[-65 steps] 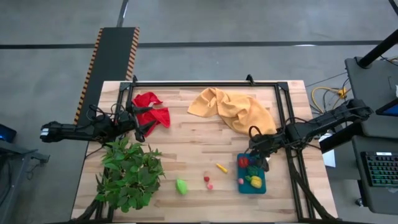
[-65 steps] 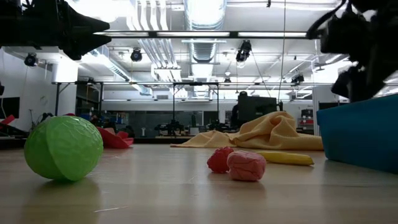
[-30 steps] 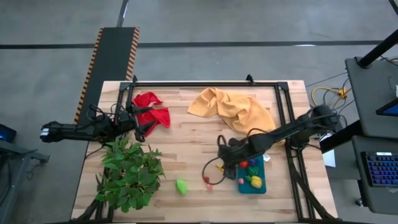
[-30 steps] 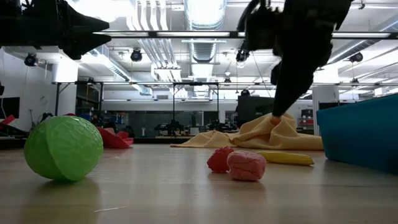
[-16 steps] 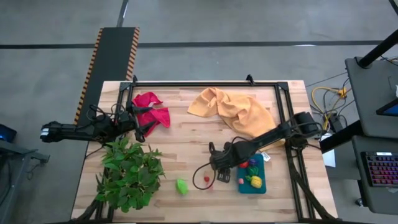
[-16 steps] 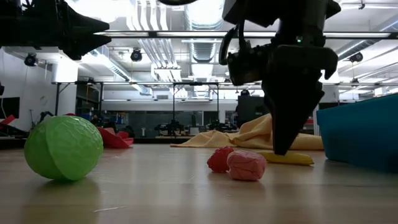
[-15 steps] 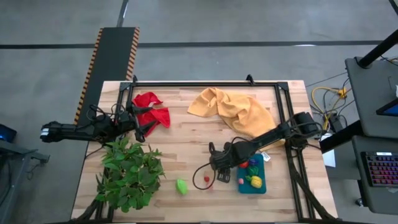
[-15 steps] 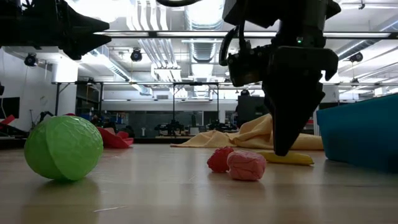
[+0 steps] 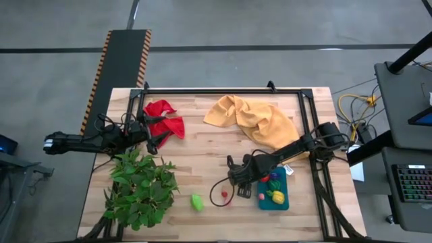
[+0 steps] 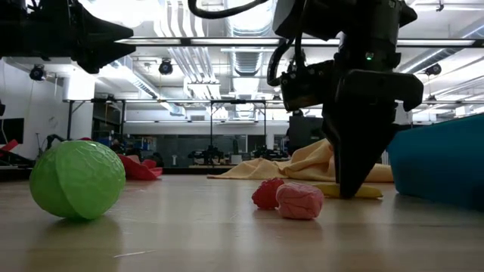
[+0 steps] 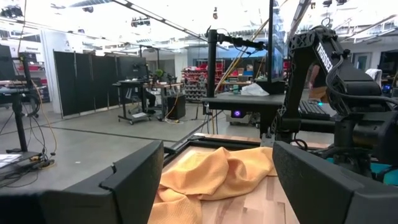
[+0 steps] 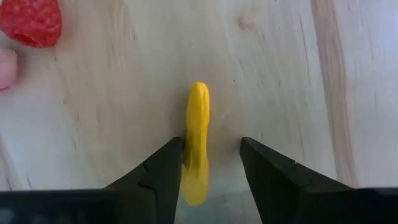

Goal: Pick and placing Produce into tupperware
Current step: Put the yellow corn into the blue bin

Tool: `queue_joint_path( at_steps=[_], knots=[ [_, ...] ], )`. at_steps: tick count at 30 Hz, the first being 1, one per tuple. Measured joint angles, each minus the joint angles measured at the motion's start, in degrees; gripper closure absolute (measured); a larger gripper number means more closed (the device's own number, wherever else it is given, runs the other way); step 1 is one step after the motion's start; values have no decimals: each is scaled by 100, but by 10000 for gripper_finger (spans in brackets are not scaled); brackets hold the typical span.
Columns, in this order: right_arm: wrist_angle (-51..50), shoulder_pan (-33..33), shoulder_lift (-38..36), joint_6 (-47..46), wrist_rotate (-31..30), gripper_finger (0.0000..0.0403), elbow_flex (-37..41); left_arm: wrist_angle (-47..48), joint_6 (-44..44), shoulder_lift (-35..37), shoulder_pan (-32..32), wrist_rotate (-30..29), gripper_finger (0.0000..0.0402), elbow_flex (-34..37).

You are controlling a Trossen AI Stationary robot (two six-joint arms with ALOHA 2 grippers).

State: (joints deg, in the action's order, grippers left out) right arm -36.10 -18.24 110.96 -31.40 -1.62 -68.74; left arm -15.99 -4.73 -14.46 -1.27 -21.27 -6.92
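Note:
A small yellow piece (image 12: 198, 134) lies on the wooden table, and my right gripper (image 12: 211, 168) is open over it, pointing down, one finger on each side. In the high view this gripper (image 9: 237, 183) is just left of the teal tupperware (image 9: 285, 200), which holds red, yellow, purple and green pieces. A red piece (image 9: 224, 194), a pink piece (image 9: 228, 201) and a lime green piece (image 9: 196, 202) lie on the table. My left gripper (image 9: 152, 135) is open and empty beside the red cloth. My right gripper's open fingers come from above and lie along the yellow piece. One finger (image 12: 165, 171) stands close against the piece's side (image 12: 189, 149); I cannot tell whether it touches. The other finger stands clear of it. The piece lies flat on the table.
A big leafy green plant (image 9: 138, 189) fills the near left. A red cloth (image 9: 164, 118) lies at the far left and a yellow cloth (image 9: 253, 118) at the far middle. A black frame rail (image 9: 223, 90) runs along the table's far and side edges.
My right gripper has gone a little toward the table's left and near edges, away from the tupperware, and has come down until its open fingertips reach the table around the yellow piece. The pieces on the table have stayed where they were.

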Motion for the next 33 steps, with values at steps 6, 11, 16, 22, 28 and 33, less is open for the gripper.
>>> queue_joint_path(
  at_steps=[6, 11, 16, 22, 28, 33],
  knots=[
    [-24, 2, -70, -4, -3, 295, 21, -2, 4, -2, 1, -1, 114, 0],
    [-179, -8, -178, -9, 139, 345, -3, -2, 7, -2, 1, 1, 114, 0],
    [-256, -72, -463, -38, 91, 386, -14, 0, 7, 0, -1, 1, 114, 9],
    [-395, -235, -965, -168, 27, 390, -16, 1, 7, -2, 0, 3, 114, 10],
    [-1062, -570, -1717, -729, -653, 390, -16, -2, 7, 0, 1, 2, 114, 28],
    [-1477, -1031, -2342, -1506, -1336, 390, 50, -2, 8, 4, -1, 3, 114, 38]
  ],
)
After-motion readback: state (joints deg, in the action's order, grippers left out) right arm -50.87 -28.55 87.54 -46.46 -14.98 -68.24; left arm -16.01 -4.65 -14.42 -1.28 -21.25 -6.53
